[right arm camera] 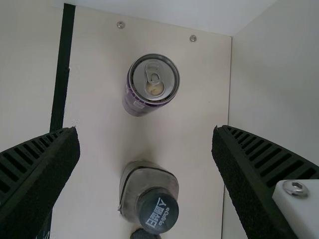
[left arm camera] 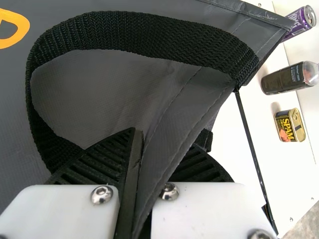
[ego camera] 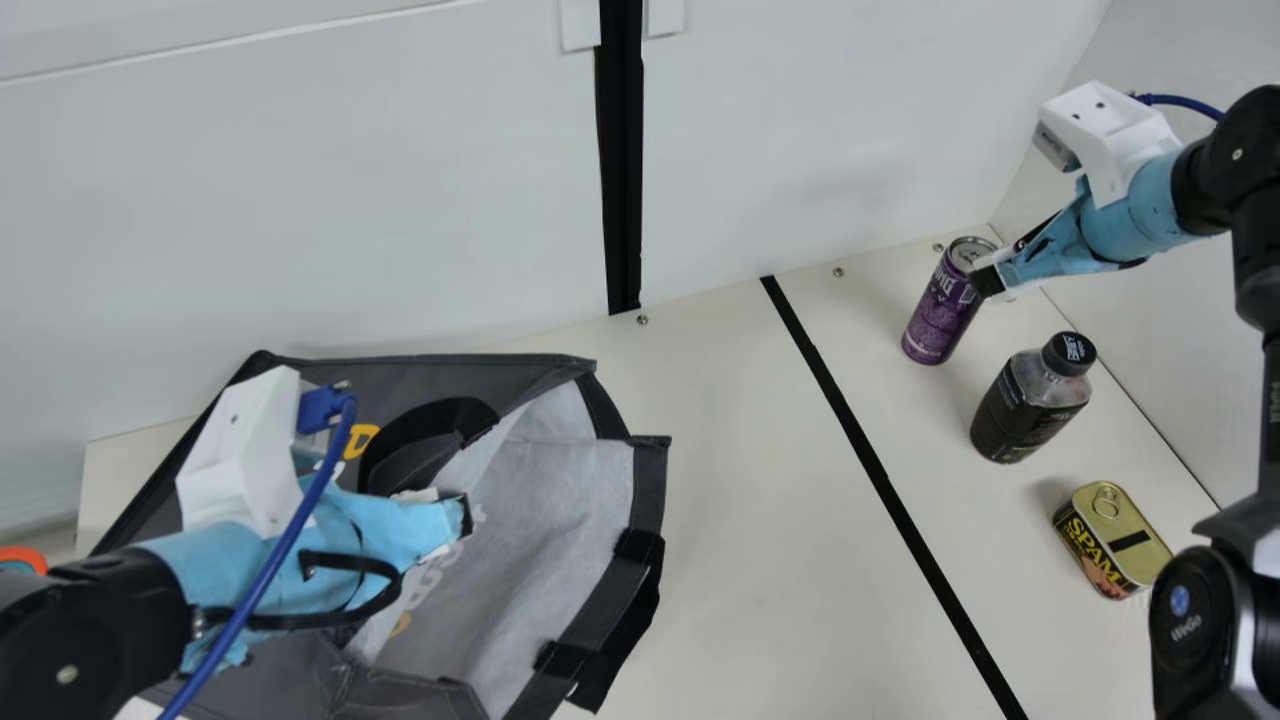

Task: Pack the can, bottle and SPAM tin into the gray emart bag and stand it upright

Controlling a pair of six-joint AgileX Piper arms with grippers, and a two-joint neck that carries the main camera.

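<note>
A white wall (ego camera: 300, 190) stands behind the cream table (ego camera: 740, 480), and a black line (ego camera: 866, 450) runs across the table top. The gray emart bag (ego camera: 560, 480) lies on its side by the table's left edge, with its mouth facing the right edge. The left gripper (left arm camera: 162, 139) is pinched on the bag's rim, next to a black strap (left arm camera: 134, 24).

The can (ego camera: 938, 315) stands up near the far right corner of the table. The bottle (ego camera: 1025, 410) stands by the right edge, closer to the near side than the can. The SPAM tin (ego camera: 1112, 540) sits nearer still, lid up. All three are outside the bag.

The right gripper (right arm camera: 145, 129) is wide apart at the can, with nothing in its grip. I think the job now is to pick up the can. It should go down straight, with one finger on each side, and squeeze just enough. It must not bump the bottle, which could tip over. Then it should lift the can high before going to the bag. The left one should hold the rim up, so the soft mouth does not flop shut.
</note>
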